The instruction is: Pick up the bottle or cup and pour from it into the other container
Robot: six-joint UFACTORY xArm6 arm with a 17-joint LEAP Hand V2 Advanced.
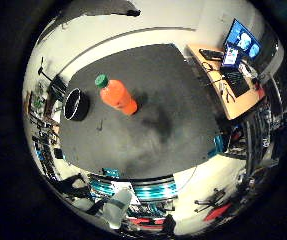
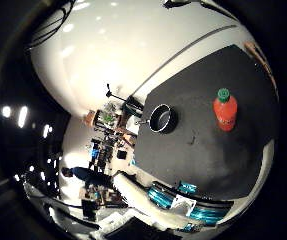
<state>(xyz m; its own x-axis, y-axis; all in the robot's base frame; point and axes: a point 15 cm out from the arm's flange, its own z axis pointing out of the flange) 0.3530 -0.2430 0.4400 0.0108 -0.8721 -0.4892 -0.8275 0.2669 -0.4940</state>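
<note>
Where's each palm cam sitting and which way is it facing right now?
Little finger side palm view: high over the dark table, looking down at the orange bottle and black pot; teal and white things show along the table's edge.
Thumb side palm view: same palm, angled more toward the white wall; teal and white things again edge the view.
Shared: table, bottle, pot.

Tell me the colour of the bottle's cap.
Green; the cap tops the orange bottle, clearest in the little finger side view.
</note>
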